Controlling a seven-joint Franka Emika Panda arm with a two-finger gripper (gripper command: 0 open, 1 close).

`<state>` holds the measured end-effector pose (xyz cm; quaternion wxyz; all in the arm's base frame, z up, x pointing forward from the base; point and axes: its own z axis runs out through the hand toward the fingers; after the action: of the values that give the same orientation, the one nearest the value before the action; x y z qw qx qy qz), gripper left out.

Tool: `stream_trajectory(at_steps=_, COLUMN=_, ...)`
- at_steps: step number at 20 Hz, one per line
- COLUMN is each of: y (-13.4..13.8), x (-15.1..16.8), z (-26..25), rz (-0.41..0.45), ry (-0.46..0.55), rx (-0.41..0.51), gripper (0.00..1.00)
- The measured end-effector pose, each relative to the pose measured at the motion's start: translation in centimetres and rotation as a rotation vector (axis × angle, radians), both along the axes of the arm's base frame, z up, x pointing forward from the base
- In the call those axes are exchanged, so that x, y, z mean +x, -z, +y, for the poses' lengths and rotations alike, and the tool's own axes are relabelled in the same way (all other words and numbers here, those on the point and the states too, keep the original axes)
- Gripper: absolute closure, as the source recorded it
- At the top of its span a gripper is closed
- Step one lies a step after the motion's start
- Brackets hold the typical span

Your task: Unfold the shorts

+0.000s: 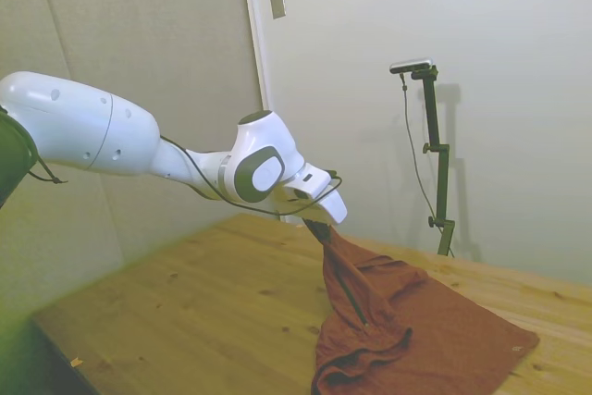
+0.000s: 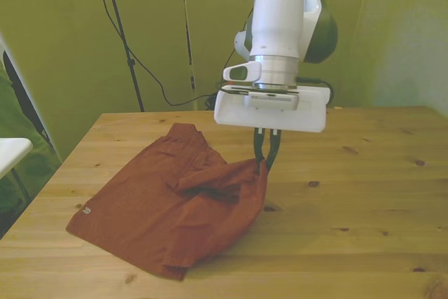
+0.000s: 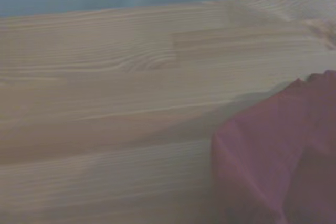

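Pincer: the pincer (image 2: 267,162) points down from the white arm (image 1: 83,131), and its two dark fingers (image 2: 273,146) are pressed together on a bit of the cloth's edge.
Shorts: the red-brown shorts (image 2: 168,201) lie mostly flat on the counter (image 2: 350,194), spread out toward the front view's left.
Lifted part: the edge on the front view's right is pulled up into a point where the pincer pinches it. The cloth hangs down from there in a slope with soft folds.
Tag: a small pale tag (image 2: 85,209) sits near the corner of the shorts at the front view's left.
Side view: the shorts (image 1: 416,335) rise like a little tent up to the pincer (image 1: 321,228), and a thin dark line runs down the raised fold.
Wrist view: blurry, it shows the wood boards of the counter (image 3: 105,103) and a lump of the shorts (image 3: 278,161) resting on them.
Wall: plain pale walls (image 1: 518,62) stand behind the counter.
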<state>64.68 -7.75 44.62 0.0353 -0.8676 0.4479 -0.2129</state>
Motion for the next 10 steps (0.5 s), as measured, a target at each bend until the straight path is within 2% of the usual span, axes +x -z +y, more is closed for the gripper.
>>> stream_trajectory(at_steps=4, y=1.0, x=0.8, z=3.1, rz=0.007, ry=-0.047, rx=-0.027, gripper=1.00)
stream_trajectory(at_steps=5, y=1.1, x=1.1, z=3.7, rz=0.008, ry=-0.054, rx=-0.034, gripper=0.00)
stream_trajectory(at_steps=10, y=1.8, x=2.4, z=5.1, rz=0.015, ry=-0.076, rx=-0.046, gripper=0.00)
